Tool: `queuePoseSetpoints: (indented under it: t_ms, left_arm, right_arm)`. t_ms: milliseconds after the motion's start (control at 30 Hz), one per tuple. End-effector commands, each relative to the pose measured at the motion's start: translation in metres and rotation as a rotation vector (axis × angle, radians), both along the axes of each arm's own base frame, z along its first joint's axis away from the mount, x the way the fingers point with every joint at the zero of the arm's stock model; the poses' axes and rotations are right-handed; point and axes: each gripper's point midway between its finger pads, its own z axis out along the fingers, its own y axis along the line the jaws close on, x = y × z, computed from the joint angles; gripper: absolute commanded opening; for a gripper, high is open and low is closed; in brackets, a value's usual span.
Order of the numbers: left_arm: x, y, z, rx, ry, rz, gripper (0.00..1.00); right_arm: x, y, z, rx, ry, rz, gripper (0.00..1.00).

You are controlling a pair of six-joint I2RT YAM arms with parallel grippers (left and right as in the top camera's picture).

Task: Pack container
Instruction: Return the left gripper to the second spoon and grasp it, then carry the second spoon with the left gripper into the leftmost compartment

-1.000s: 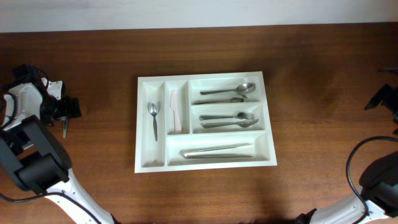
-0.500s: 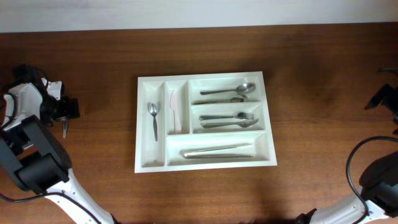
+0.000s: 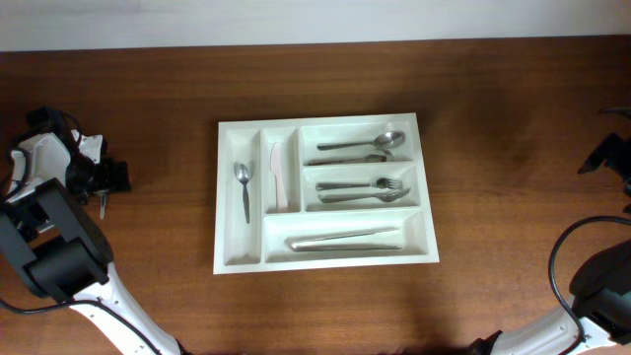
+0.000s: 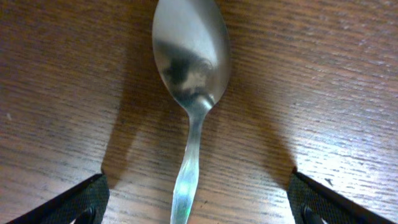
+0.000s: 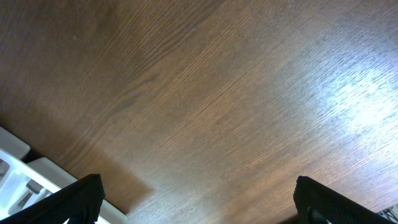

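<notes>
Dark brown wood with a fine, straight grain makes up the bench [image 3: 493, 118], its varnish catching a pale glare in the right wrist view. A strip of light wall runs along its far edge in the overhead view.

At the middle of the bench sits the container [image 3: 242, 247], a white rectangular tray of smooth moulded plastic with rounded corners and raised dividers. Two narrow upright compartments lie on its left side and three wide horizontal ones are stacked on its right. The leftmost slot holds a small teaspoon [image 3: 244, 182], and the slot beside it holds a pale, flat utensil [image 3: 279, 177]. Metal tablespoons [image 3: 360, 146] fill the top wide compartment, forks [image 3: 365, 189] the middle one, and long slim metal pieces [image 3: 345, 240] the bottom one.

Well apart from the tray, near the bench's left edge, the left claw [image 4: 196, 202] hangs low with its black fingers spread wide on either side of a polished steel spoon [image 4: 189, 56]. The spoon lies flat on the wood, bowl up, and neither finger touches its handle.

The right claw [image 5: 199, 202] is spread wide too, gripping nothing, over bare wood with a white corner of the tray at the lower left of its view.
</notes>
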Motion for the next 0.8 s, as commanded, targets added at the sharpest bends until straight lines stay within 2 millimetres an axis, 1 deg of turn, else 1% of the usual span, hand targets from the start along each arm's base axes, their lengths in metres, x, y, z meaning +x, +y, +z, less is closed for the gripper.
queuePoseSetpoints:
  t_ms: [0, 133, 167, 200, 333, 467, 533, 567, 667, 767]
  left_arm:
    - [-0.0044, -0.0024, -0.011, -0.007, 0.029, -0.018, 0.94]
    - [-0.0045, -0.0024, -0.011, -0.006, 0.029, -0.018, 0.93]
    - [-0.0045, -0.0024, -0.011, -0.006, 0.029, -0.018, 0.91]
    - [-0.0044, -0.0023, -0.011, -0.006, 0.029, -0.018, 0.84]
    - [-0.0041, -0.0021, -0.011, -0.005, 0.027, -0.018, 0.66]
    - [-0.001, 0.0003, -0.0107, 0.006, 0.016, -0.018, 0.64]
    - [0.0004, 0.0013, -0.0106, 0.009, 0.01, -0.017, 0.51]
    - [0.0011, 0.0014, -0.0105, 0.01, 0.007, -0.017, 0.42]
    - [0.0027, 0.0022, -0.0104, 0.013, 0.0, -0.013, 0.2]
    - [0.0034, 0.0026, -0.0102, 0.015, -0.003, -0.013, 0.12]
  right_arm:
    - [0.0021, 0.002, -0.0024, 0.007, 0.0, 0.013, 0.99]
    - [0.0021, 0.002, -0.0024, 0.007, 0.0, 0.013, 0.99]
    - [0.0021, 0.002, -0.0024, 0.007, 0.0, 0.013, 0.99]
    - [0.0021, 0.002, -0.0024, 0.007, 0.0, 0.013, 0.99]
    - [0.0021, 0.002, -0.0024, 0.007, 0.0, 0.013, 0.99]
    - [0.0021, 0.002, -0.0024, 0.007, 0.0, 0.013, 0.99]
    - [0.0021, 0.002, -0.0024, 0.007, 0.0, 0.013, 0.99]
    - [0.0021, 0.002, -0.0024, 0.007, 0.0, 0.013, 0.99]
    - [0.0021, 0.002, -0.0024, 0.007, 0.0, 0.013, 0.99]
    - [0.0021, 0.002, -0.0024, 0.007, 0.0, 0.013, 0.99]
